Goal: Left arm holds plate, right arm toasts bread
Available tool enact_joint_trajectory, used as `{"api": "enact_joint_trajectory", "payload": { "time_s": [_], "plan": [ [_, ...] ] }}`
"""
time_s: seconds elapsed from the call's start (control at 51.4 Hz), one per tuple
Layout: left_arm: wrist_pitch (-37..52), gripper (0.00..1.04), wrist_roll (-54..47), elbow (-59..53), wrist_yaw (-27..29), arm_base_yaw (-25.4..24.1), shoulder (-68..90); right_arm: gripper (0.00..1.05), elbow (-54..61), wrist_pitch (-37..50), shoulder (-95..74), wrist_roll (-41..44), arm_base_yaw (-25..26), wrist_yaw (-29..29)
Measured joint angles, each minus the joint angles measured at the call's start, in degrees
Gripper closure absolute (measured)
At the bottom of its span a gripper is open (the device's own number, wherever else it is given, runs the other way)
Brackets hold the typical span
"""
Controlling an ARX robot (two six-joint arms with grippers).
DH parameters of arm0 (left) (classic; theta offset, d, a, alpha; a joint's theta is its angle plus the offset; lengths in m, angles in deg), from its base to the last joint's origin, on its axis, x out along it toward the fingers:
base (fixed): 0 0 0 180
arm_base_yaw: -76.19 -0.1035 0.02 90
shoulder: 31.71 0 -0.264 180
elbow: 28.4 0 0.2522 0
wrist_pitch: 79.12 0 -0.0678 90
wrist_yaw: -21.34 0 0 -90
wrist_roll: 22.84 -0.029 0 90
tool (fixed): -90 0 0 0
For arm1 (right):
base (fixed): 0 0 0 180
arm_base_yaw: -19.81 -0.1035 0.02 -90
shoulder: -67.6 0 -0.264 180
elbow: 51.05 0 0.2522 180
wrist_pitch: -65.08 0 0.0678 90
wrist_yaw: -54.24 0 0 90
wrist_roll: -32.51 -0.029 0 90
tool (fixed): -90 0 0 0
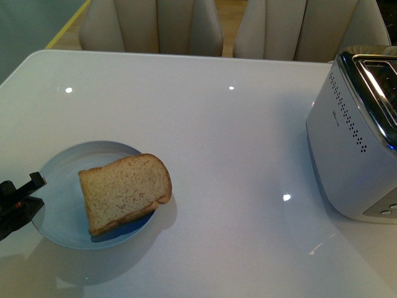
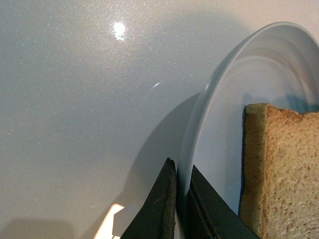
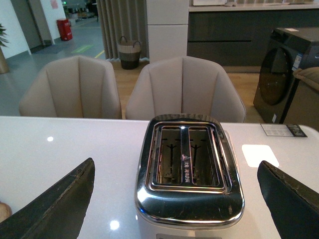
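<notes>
Thick tan bread slice point(image 1: 124, 191), darker brown crust, porous crumb, rounded top toward the toaster side. Lying tilted on round pale-blue plate point(image 1: 62, 186), one edge overhanging the rim. Opposite rim pinched tight by left gripper point(image 2: 182, 174). Glossy white table point(image 1: 217, 124) beneath. Well apart, right gripper point(image 3: 174, 164) spread wide above chrome-topped white toaster point(image 3: 187, 199).

The table point(image 1: 229, 130) lies bare across the centre of the front view, an open lane from the plate point(image 1: 59, 186) at lower left to the toaster point(image 1: 353, 143) at the right edge. The bread point(image 1: 124, 189) lies over the plate's right rim, its top face uncovered. The left gripper point(image 1: 37, 191) occupies the plate's left rim. Chair backs point(image 1: 155, 25) line the top edge. In the right wrist view, the toaster's slots point(image 3: 182, 159) gape unobstructed mid-frame.
</notes>
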Motion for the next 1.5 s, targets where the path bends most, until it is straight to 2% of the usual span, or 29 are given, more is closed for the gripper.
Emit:
{"api": "enact_joint_trajectory", "payload": {
  "time_s": [0.253,0.525,0.701,0.934,1.148,1.499],
  "plan": [
    [-6.3,1.02,1.0,-3.5,-0.4,1.4,-13.6,0.09,0.0,0.0,0.0,0.0,0.0,0.0],
    [-17.3,1.02,2.8,-3.5,0.3,6.6,-27.1,0.09,0.0,0.0,0.0,0.0,0.0,0.0],
    [-25.0,1.02,4.9,-0.8,1.7,11.8,-34.4,0.09,0.0,0.0,0.0,0.0,0.0,0.0],
    [-35.8,1.02,10.3,7.0,4.8,22.4,-40.5,0.09,0.0,0.0,0.0,0.0,0.0,0.0],
    [-39.6,1.02,15.2,12.3,6.3,29.8,-41.8,0.09,0.0,0.0,0.0,0.0,0.0,0.0],
    [-42.7,1.02,19.4,15.0,7.4,37.1,-42.1,0.09,0.0,0.0,0.0,0.0,0.0,0.0]
  ]
}}
